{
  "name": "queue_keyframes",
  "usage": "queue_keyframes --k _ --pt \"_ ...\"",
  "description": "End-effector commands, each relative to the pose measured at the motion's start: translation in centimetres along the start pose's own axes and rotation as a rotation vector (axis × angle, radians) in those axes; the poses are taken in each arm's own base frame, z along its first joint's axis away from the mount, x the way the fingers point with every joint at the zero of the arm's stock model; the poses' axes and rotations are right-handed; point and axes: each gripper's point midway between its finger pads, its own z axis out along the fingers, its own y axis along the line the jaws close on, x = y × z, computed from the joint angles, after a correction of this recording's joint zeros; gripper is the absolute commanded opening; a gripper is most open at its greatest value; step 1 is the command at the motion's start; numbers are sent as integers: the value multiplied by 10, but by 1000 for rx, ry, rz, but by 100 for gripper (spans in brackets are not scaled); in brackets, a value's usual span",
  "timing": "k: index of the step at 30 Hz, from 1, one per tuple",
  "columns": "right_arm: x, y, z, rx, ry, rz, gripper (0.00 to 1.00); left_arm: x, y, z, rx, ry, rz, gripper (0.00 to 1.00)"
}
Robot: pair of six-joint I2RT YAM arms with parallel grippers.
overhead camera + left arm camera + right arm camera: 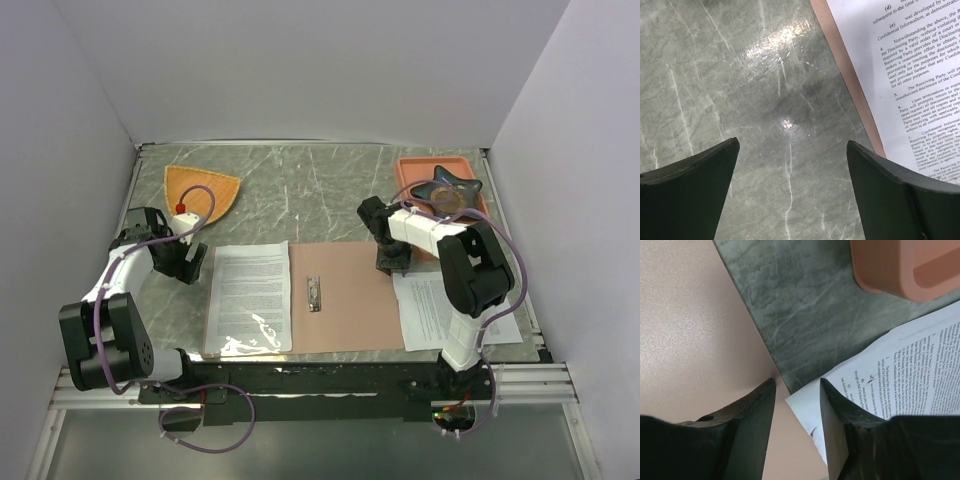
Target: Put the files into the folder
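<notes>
The pinkish-brown folder (pixel 345 305) lies open and flat at the table's middle, with a metal clip (pixel 313 293) on its crease. One file (pixel 250 295) rests on its left half. A second file (pixel 445 310) lies on the table at the right, its corner overlapping the folder's right edge. My right gripper (pixel 392 265) is down at that edge. In the right wrist view its jaws (pixel 797 382) stand partly apart, the file's corner (pixel 810 405) between them over the folder (pixel 690 315). My left gripper (pixel 792 145) hangs wide open over bare table, left of the folder edge (pixel 850 75) and file (pixel 910 75).
An orange fan-shaped plate (pixel 200 190) lies at the back left. A salmon tray (pixel 408 170) holding a dark star-shaped object (pixel 445 188) stands at the back right, close behind my right arm; its corner (pixel 905 265) shows in the right wrist view.
</notes>
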Motion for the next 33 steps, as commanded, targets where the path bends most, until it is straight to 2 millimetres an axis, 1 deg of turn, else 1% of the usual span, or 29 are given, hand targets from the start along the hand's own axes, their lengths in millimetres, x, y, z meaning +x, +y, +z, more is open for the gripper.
queue_keyframes --k 1,3,4,6,7,9,10,14,15,16,17,20,24,25,28,29,31,32,33 --pt "-17 8 -4 -24 -35 34 46 -7 -1 -2 13 -34 19 96" --pt "-16 9 -2 -21 -29 33 42 -6 0 -2 11 -34 18 96" --pt "-17 9 -2 -24 -32 29 36 -5 0 -1 11 -30 17 96" --pt "-16 9 -3 -29 -34 34 29 -4 0 0 7 -29 17 96" --pt "-15 9 -2 -33 -32 31 24 -3 0 0 7 -26 19 96" --pt "-13 7 -3 -36 -31 33 20 -2 2 1 -3 -26 20 96" --pt "-11 7 -2 -36 -29 33 16 -1 2 2 -3 -24 18 96" --pt "-8 4 -5 -43 -29 37 11 -1 3 2 -7 -26 19 96" --pt "-7 4 -7 -48 -31 36 9 -1 4 1 -11 -25 16 96" --pt "-7 3 -8 -54 -33 40 4 -1 4 2 -10 -26 18 96" --pt "-6 3 -9 -60 -32 41 1 -1 5 1 -13 -26 17 96" --pt "-2 4 -16 -90 -36 47 0 -1 6 1 -18 -26 16 96" --pt "4 9 -36 -146 -67 38 0 -3 6 -1 -21 -36 15 96" --pt "10 16 -42 -162 -78 9 0 -2 6 -1 -20 -33 13 96" --pt "19 26 -60 -184 -105 -30 0 -4 5 -1 -19 -41 11 96" --pt "27 35 -68 -194 -119 -69 0 -4 5 -2 -20 -40 12 96" --pt "34 47 -78 -217 -124 -93 0 -4 5 -3 -21 -43 12 96" --pt "45 59 -85 -236 -126 -139 0 -5 6 -4 -25 -50 13 96" --pt "47 70 -92 -262 -134 -154 0 -4 5 -4 -24 -47 13 96"
